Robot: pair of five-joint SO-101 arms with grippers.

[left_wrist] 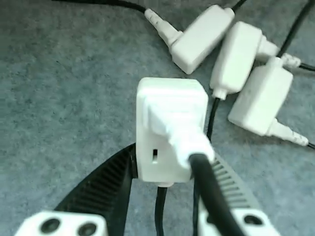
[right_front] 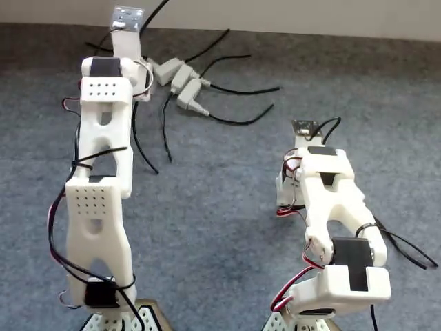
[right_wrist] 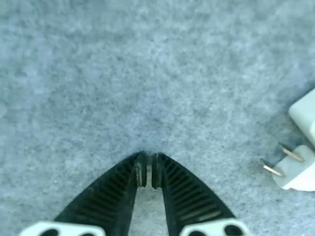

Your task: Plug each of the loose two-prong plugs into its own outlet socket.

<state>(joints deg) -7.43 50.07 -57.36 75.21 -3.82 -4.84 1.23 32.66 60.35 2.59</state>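
A white socket block (left_wrist: 165,105) is held up off the grey carpet with a white two-prong plug (left_wrist: 179,130) seated in its face; the plug's black cord (left_wrist: 209,196) runs toward the camera. My left gripper (left_wrist: 174,153) straddles this block, one ridged black finger (left_wrist: 110,184) against each side, shut on it. Three more white plug bodies (left_wrist: 202,37) (left_wrist: 238,56) (left_wrist: 263,98) lie just beyond. The left arm (right_front: 103,117) stretches to the far left of the table, beside those pieces (right_front: 182,79). My right gripper (right_wrist: 147,169) is shut and empty above bare carpet. A loose two-prong plug (right_wrist: 295,172) lies beside it.
Black cords (right_front: 234,89) trail from the white pieces across the far carpet (right_front: 220,207). The right arm (right_front: 331,193) sits folded at the near right, with its own cables (right_front: 406,252) looping beside it. A wall edge runs along the back.
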